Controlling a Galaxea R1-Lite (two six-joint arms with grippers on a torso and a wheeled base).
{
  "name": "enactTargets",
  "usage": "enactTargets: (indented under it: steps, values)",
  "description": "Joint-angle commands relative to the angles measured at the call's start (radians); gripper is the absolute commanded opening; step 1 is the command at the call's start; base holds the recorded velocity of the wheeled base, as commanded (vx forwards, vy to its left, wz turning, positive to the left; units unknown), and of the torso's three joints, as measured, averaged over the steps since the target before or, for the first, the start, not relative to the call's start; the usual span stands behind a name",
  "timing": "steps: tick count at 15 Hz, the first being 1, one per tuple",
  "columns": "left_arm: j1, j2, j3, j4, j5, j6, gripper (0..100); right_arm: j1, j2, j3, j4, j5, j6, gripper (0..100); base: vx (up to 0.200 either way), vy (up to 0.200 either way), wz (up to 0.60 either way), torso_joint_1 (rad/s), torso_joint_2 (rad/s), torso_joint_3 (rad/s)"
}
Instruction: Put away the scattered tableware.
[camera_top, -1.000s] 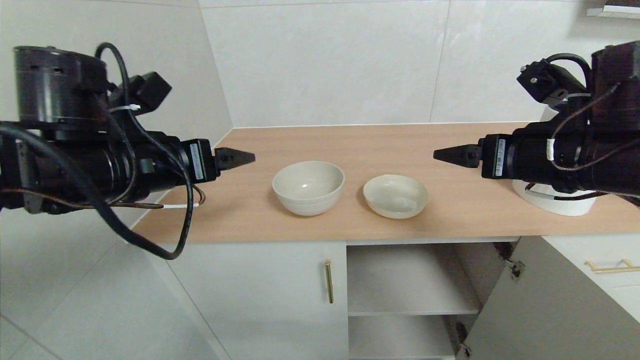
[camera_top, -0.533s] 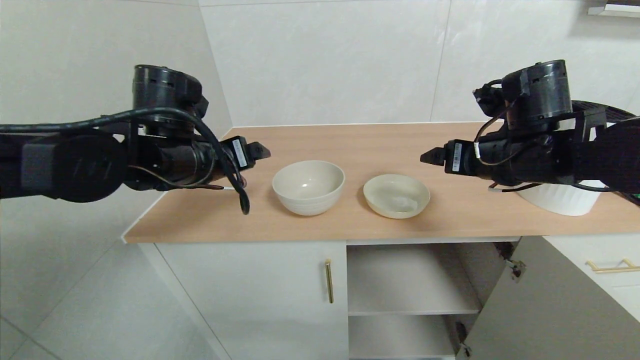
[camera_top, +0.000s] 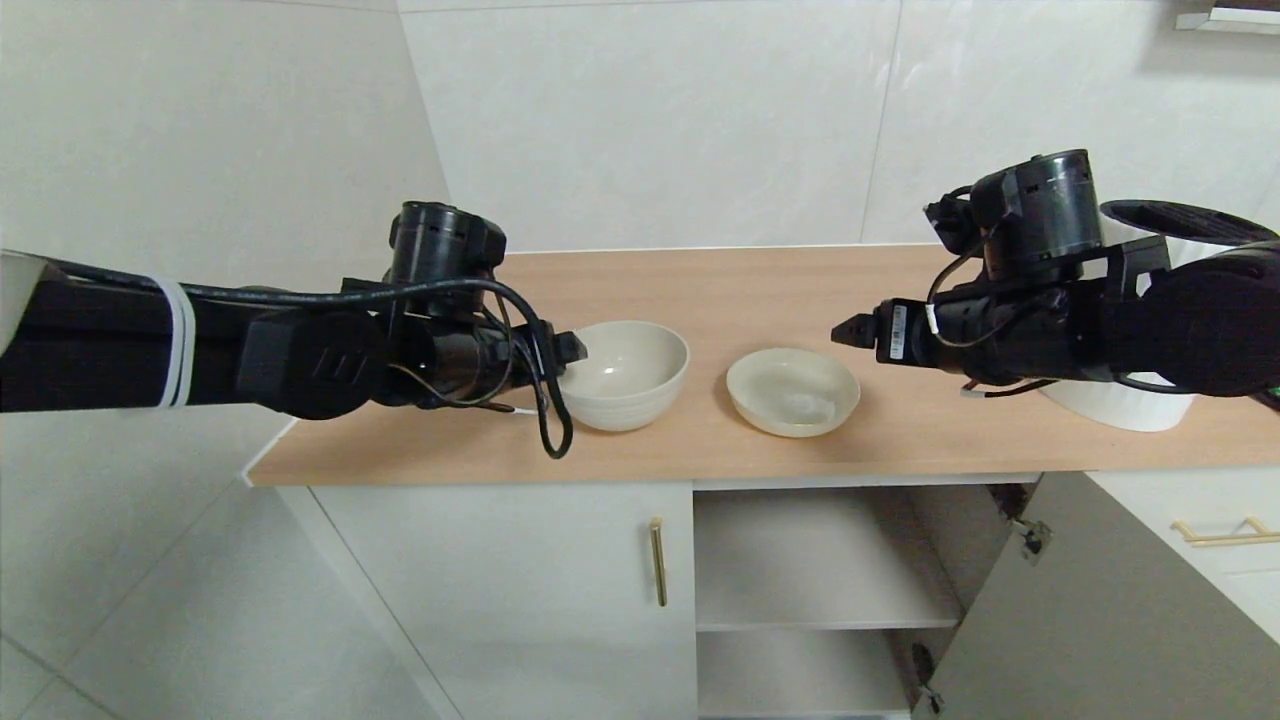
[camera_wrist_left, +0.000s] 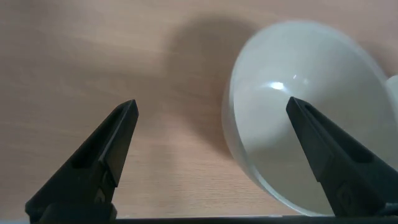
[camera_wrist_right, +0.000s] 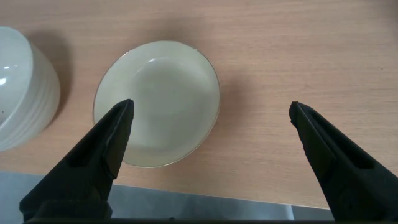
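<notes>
Two pieces of tableware sit on the wooden counter (camera_top: 720, 290): a deep white bowl (camera_top: 622, 376) and, to its right, a shallow cream dish (camera_top: 793, 392). My left gripper (camera_top: 572, 348) hovers at the bowl's left rim. In the left wrist view that gripper (camera_wrist_left: 211, 104) is open, with the bowl (camera_wrist_left: 305, 124) partly between its fingers. My right gripper (camera_top: 845, 332) hangs just above the dish's right side. In the right wrist view it (camera_wrist_right: 211, 107) is open over the dish (camera_wrist_right: 155, 102) and the counter beside it, with the bowl (camera_wrist_right: 25, 87) farther off.
A white container (camera_top: 1120, 408) stands at the counter's right end behind my right arm. Below the counter a cabinet (camera_top: 820, 560) is open, showing bare shelves, with its door (camera_top: 1060, 610) swung out to the right. A gold handle (camera_top: 657, 563) marks the closed door.
Both arms have stretched forward over the counter. The left gripper moved right up to the bowl's rim. The right gripper moved a little left toward the dish.
</notes>
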Motion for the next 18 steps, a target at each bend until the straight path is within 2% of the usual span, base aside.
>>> enactTargets:
  steps: [1,2,8,10,11,15,18]
  values:
    - [-0.003,0.018,0.000,0.000,0.001,-0.001,100,0.001,-0.001,0.001,0.000,0.000,0.000,100,0.000,0.000,0.00,0.000,0.00,0.000]
    - [-0.003,0.018,0.000,-0.001,0.001,-0.001,0,0.001,-0.001,0.001,0.000,0.000,0.000,100,0.000,0.000,0.00,0.000,0.00,0.000]
    - [-0.006,0.009,0.000,-0.005,0.002,-0.004,0,0.004,0.013,0.001,0.000,0.001,0.000,100,0.000,0.000,0.00,0.000,0.00,0.000]
    - [-0.026,-0.036,0.006,-0.005,0.002,-0.031,0,0.004,0.018,-0.003,0.000,0.001,-0.002,100,0.000,0.000,0.00,0.000,0.00,0.000]
    - [-0.037,-0.068,0.020,-0.005,0.002,-0.034,0,0.004,0.028,-0.004,0.000,0.001,-0.002,100,0.000,0.000,0.00,0.000,0.00,0.000]
    - [-0.049,-0.183,0.070,-0.006,-0.009,-0.031,0,0.004,0.104,-0.013,0.000,0.000,-0.005,100,0.000,0.000,0.00,0.000,0.00,0.000]
    - [-0.051,-0.205,0.072,-0.006,-0.009,-0.030,0,-0.001,0.174,-0.049,0.000,-0.026,-0.005,100,0.000,0.000,0.00,0.000,0.00,0.000]
